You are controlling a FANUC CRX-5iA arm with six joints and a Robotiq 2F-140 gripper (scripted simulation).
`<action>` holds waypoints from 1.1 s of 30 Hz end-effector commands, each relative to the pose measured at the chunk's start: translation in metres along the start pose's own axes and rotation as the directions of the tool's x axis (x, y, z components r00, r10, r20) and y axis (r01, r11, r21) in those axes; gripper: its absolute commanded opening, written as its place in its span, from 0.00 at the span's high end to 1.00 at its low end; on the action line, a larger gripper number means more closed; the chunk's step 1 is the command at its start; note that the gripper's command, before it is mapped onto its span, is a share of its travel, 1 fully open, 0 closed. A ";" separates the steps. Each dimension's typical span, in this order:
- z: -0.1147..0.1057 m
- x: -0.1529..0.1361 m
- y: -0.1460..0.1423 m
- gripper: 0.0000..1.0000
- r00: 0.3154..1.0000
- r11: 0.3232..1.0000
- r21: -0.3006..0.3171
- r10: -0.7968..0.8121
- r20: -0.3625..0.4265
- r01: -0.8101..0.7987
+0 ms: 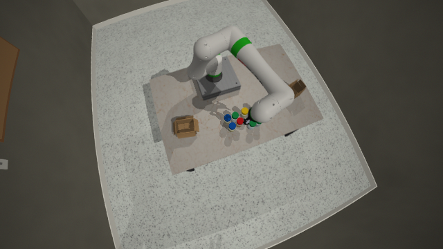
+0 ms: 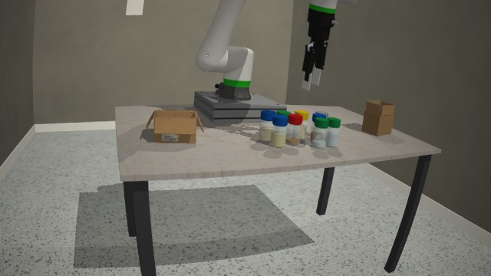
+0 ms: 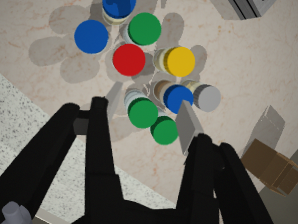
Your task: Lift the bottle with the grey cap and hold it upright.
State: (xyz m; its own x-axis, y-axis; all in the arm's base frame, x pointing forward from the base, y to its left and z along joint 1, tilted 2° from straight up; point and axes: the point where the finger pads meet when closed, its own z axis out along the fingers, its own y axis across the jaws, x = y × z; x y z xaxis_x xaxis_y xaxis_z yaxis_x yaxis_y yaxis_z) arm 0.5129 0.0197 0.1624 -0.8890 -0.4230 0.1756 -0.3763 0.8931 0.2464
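Note:
The bottle with the grey cap (image 3: 208, 98) stands at the edge of a tight cluster of bottles, touching a blue-capped bottle (image 3: 177, 98). In the exterior view only its cap (image 2: 322, 113) shows, at the back of the cluster. In the top view the arm hides it. My gripper (image 2: 311, 82) hangs well above the cluster, fingers pointing down, open and empty. In the wrist view the fingers frame two green-capped bottles (image 3: 143, 112) far below; the grey cap lies to the right of the right finger.
The cluster also holds a red-capped (image 3: 129, 59), a yellow-capped (image 3: 180, 62), another green-capped (image 3: 144, 28) and two blue-capped bottles (image 3: 91, 36), all upright. An open cardboard box (image 2: 175, 126) sits at the table's left, another open one (image 2: 378, 117) at the right. The robot base (image 2: 238, 105) is behind.

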 end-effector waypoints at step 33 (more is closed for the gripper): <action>-0.003 0.004 0.059 0.49 0.718 0.714 0.089 -0.695 -0.032 0.695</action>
State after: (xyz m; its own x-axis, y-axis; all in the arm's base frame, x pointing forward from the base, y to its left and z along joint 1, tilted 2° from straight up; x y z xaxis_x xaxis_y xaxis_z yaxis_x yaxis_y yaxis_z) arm 0.4904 0.0658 0.1779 -0.4389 -0.8985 0.0047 -0.8749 0.4285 0.2257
